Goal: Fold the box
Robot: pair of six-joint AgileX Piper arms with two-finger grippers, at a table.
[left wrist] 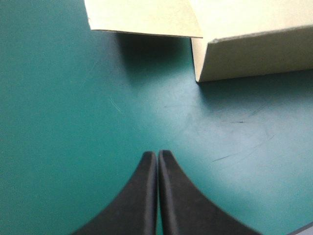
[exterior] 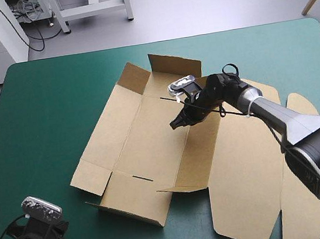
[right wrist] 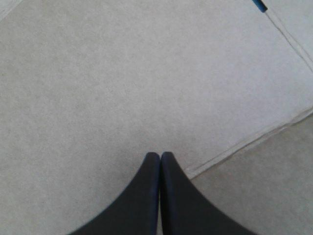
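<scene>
Reaching in from the right edge of the high view to centre frame: right gripper (exterior: pixel 175 125), two broad black fin-shaped fingers pressed tip to tip, clenched and holding nothing, pointed down at the floor panel of the box (exterior: pixel 145 139), a cut sheet of brown board. Seen from its own wrist camera: tips meeting in one pointed arch over plain brown board, a crease line just beside them and a short slot farther ahead. Contact with the board impossible to judge.

Spread across the middle of the high view on the teal-green table cover (exterior: pixel 47 111), box partly set up. Far end wall raised at upper centre, a corner flap standing just left of it, a low wall tilted up at lower centre, a side panel lifted beneath the right arm, wide lid panels lying flat toward the lower right.

Shown by its own wrist camera: left gripper (left wrist: pixel 157 154), likewise clenched and empty, fingers joined in an arch over the cover. Ahead of it, untouched, a raised wall and a flat flap at the box's near corner. Parked in the lower left corner of the high view, well apart from the other arm.
</scene>
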